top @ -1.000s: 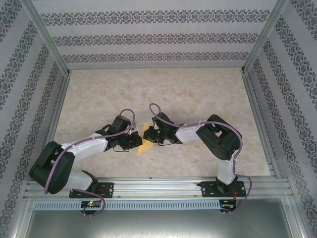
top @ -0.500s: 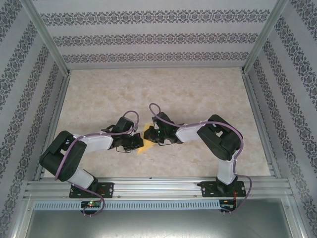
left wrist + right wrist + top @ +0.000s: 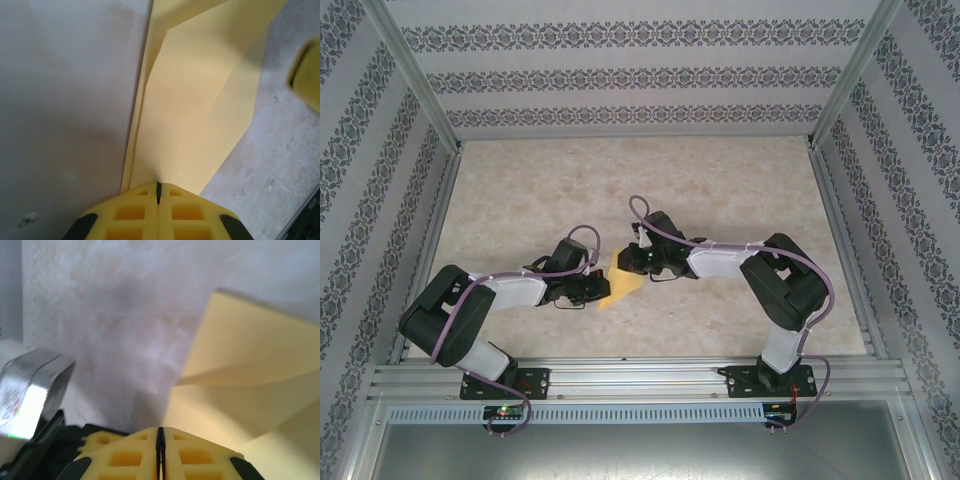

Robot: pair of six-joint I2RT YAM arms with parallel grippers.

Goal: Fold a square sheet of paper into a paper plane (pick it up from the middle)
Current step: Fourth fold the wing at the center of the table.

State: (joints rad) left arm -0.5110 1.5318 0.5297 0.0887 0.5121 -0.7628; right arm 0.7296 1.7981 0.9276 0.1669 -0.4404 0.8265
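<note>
left gripper: its jaws are pressing fully together, pinching the near end of the yellow sheet of paper.
yellow sheet of paper: it is partly folded with a long crease, stretching forward from the left gripper and lying just left of the right gripper.
right gripper: its pads are closing with a small gap left; I cannot tell whether they are catching the paper's edge.
desk: its pale marbled top is lying under both.

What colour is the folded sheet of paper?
The sheet of paper is plain pale yellow; the left wrist view shows it best.
</note>
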